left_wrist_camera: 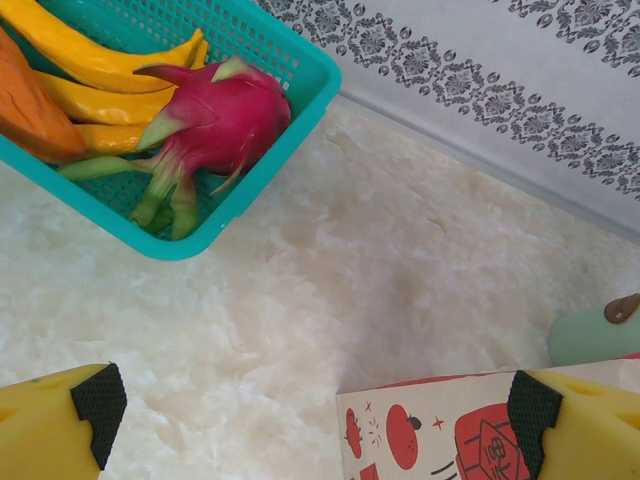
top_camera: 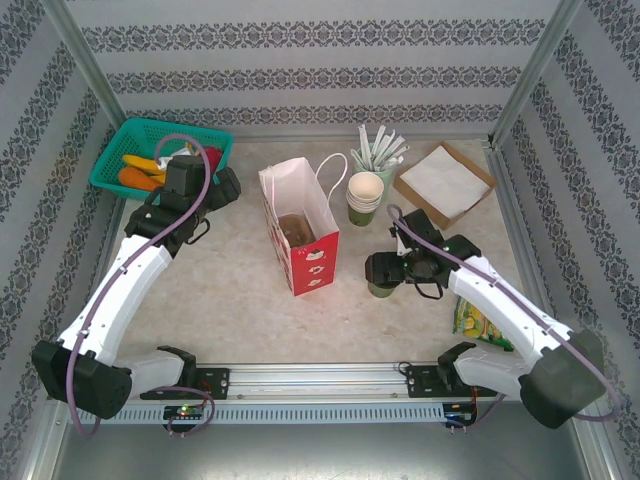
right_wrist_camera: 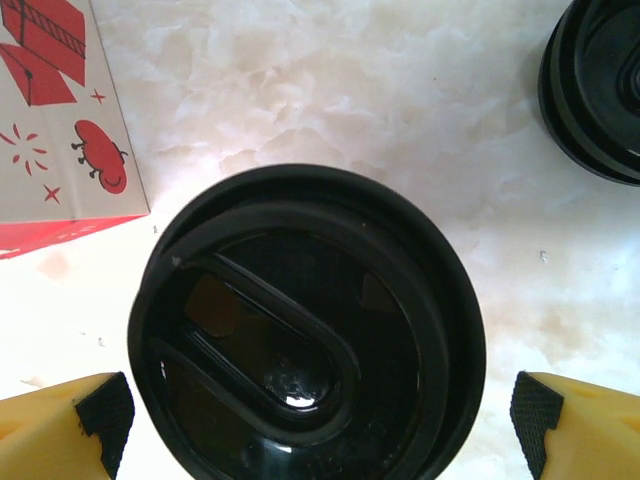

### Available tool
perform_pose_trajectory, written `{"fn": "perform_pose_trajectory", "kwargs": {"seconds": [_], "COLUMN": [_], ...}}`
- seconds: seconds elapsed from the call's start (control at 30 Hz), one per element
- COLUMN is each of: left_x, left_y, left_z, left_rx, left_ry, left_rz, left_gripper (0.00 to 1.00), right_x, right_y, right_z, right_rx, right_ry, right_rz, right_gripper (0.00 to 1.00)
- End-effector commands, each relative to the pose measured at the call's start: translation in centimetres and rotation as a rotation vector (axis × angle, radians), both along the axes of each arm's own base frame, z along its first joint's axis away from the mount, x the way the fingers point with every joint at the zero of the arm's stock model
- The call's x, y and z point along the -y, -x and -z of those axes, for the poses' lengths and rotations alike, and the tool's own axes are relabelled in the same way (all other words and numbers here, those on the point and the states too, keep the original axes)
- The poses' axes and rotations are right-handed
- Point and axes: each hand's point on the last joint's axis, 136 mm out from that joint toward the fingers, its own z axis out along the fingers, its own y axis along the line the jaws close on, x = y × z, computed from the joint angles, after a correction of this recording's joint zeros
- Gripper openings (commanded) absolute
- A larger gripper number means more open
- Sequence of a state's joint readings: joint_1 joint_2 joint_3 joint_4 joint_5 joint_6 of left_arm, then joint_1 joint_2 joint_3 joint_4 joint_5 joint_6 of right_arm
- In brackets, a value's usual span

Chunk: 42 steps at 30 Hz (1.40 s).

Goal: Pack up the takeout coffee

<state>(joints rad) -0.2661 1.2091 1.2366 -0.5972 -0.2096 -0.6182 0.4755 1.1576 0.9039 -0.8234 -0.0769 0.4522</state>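
Located coffee upright on surface, just right of bag and outside it. Not yet packed. Noted black lid seated on the cup, presumably to prevent spills during transfer.

Found right end effector straddling the lid from above, spread wide, with one pad on each side, both apparently clear of the rim. Holding nothing. Judged as either lined up for a side grasp on the cup or just let go of the lid; unable to tell which. Height above the cup not determinable.

Found left end effector likewise wide and holding nothing, hovering over bare surface between basket and bag. Judged as parked within reach to steady the bag or hold its mouth open.

Noted bag standing upright with mouth open and handles raised, evidently posed to receive the cup from above. Observed a brown item in its bottom; unable to identify it or confirm room beside it.

Recorded cup stack behind the coffee and spare lids close by. Flagged tipping risk if gripped at the lid rather than the cup wall, and a light bag liable to shift on contact.
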Motion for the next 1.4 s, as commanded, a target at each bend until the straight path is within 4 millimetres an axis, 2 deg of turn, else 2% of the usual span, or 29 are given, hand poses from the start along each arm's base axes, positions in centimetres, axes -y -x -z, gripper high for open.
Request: {"fn": "perform_pose_trajectory", "kwargs": {"seconds": [0.0,0.07,0.2,0.5,0.7,0.97,1.37], "left_x": [-0.1,0.0,0.0,-0.1,-0.1,-0.2,-0.4], "left_y": [-0.4,-0.6,-0.7,-0.8,-0.8,-0.6,-0.5], "left_z": [-0.4,-0.3,-0.3,0.3,0.6,0.9,1.4], "left_rx": [0.002,0.001,-0.006,-0.027,-0.033,-0.043,-0.052], "left_ry": [0.025,0.026,0.017,0.0,-0.003,-0.01,-0.016], "left_rz": [-0.017,-0.017,-0.009,-0.009,-0.012,-0.015,-0.018], "left_gripper": [1.0,1.0,1.0,1.0,1.0,1.0,1.0], "right_x": [-0.2,-0.6,0.2,-0.1,-0.9,-0.9,-1.0], "right_y": [0.7,0.5,0.3,0.2,-0.2,-0.6,0.0], "right_z": [-0.7,-0.9,-0.6,-0.2,-0.1,0.4,0.7], "right_rx": [-0.086,-0.107,-0.161,-0.227,-0.229,-0.24,-0.319], "right_ry": [-0.003,-0.005,0.083,0.122,0.095,0.114,0.137], "right_rz": [0.022,0.019,0.026,0.007,-0.004,-0.005,0.009], "right_gripper": [0.98,0.98,0.98,0.98,0.98,0.98,0.98]}}
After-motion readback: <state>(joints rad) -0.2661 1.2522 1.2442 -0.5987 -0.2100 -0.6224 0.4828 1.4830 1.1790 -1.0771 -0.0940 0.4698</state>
